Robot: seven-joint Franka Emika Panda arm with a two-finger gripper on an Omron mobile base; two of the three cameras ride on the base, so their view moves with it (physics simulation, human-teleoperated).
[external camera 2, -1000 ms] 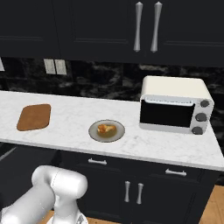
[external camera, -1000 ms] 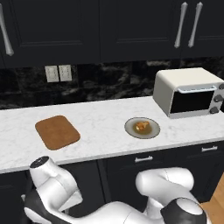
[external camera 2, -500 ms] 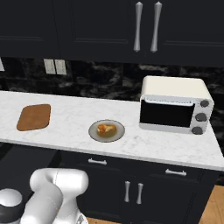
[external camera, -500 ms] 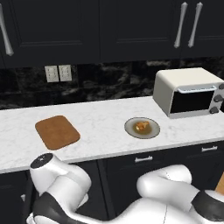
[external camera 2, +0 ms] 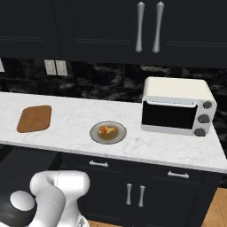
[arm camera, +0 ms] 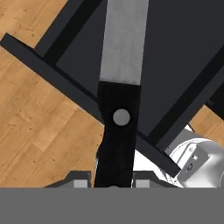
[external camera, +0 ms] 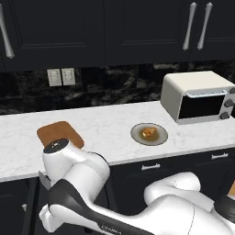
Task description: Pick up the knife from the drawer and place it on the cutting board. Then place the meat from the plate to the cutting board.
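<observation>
Black riveted knife (arm camera: 119, 109) handle, flat grey blade

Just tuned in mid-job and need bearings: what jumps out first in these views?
In the hand view, the knife runs straight up from between the fingers, black handle low, grey blade above, over the dark drawer. On the white counter the meat sits on its plate, between the bare cutting board and a toaster oven.

Kitchen: countertop (external camera: 110, 121), toaster oven (external camera 2: 177, 106), cabinets (external camera 2: 111, 26)
</observation>
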